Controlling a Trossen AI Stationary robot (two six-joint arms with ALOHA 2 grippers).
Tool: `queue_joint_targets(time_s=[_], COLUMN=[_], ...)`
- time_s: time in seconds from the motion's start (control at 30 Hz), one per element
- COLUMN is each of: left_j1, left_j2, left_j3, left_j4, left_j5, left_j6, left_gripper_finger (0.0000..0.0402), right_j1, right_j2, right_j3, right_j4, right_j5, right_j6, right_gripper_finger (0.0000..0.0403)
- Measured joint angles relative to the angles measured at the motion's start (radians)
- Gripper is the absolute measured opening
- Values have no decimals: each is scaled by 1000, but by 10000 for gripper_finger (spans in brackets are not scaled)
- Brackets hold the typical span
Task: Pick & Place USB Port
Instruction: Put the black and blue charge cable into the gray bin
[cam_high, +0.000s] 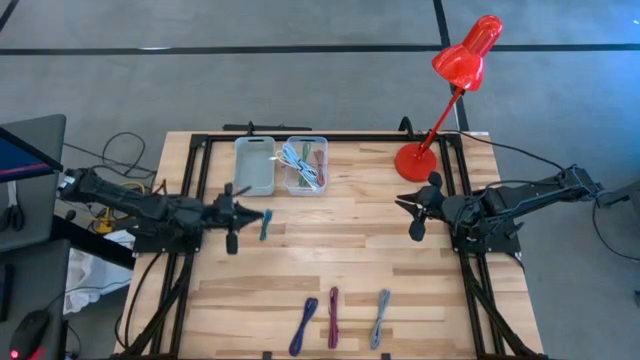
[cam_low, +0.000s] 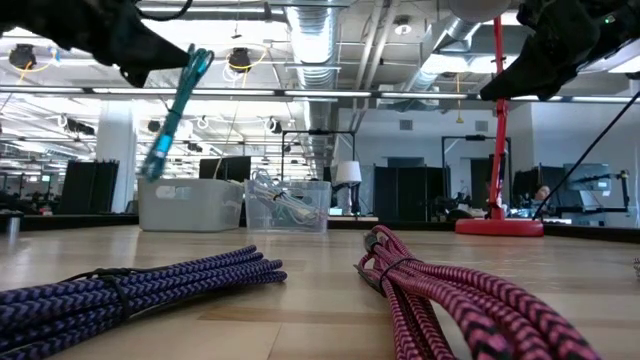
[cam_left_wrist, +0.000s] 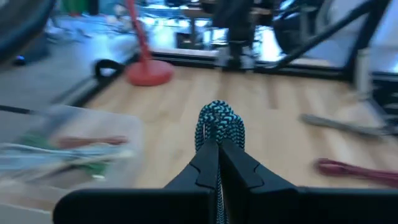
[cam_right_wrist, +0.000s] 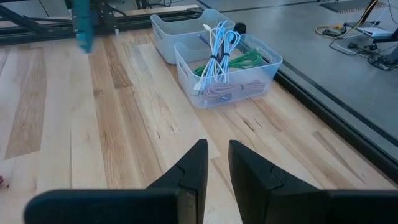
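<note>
My left gripper (cam_high: 256, 214) hovers in front of the two bins, shut on a teal-and-black braided cable bundle (cam_high: 265, 226). In the low view the bundle (cam_low: 176, 105) hangs high above the table. The grey bin (cam_high: 254, 165) stands beside a clear bin (cam_high: 305, 166) that holds coiled cables. Purple (cam_high: 303, 325), magenta (cam_high: 333, 318) and grey (cam_high: 381, 318) bundles lie flat near the table's near edge. My right gripper (cam_right_wrist: 217, 163) waits over the right side of the table, open by a narrow gap and holding nothing. My left gripper pinches the teal bundle between its two fingers near one end (cam_left_wrist: 218, 134), and a short looped stub pokes out past the fingertips. In the low view the rest of the bundle hangs tilted below the fingers (cam_low: 190, 62), lifted clear of the table.
A red desk lamp stands with its base (cam_high: 415, 160) at the far right of the table, close to my right gripper (cam_high: 405, 206), and its head (cam_high: 468, 50) reaches beyond the far edge. Bare wood lies between the bins and the three bundles.
</note>
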Motion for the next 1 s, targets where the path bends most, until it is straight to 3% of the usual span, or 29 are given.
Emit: queue_joint_targets(time_s=[0.2,0.67,1.0], left_j1=[164,613,909], left_j2=[0,3,100], left_j3=[45,68,68], left_j4=[-31,-24,-22], left_j5=[-40,-35,199], left_j6=[107,160,106], left_gripper_finger=[3,3,3], right_j1=[0,0,0], right_j2=[0,0,0], right_j3=[0,0,0], right_j4=[0,0,0], right_j5=[0,0,1], right_j6=[0,0,0], right_gripper_finger=[58,58,58])
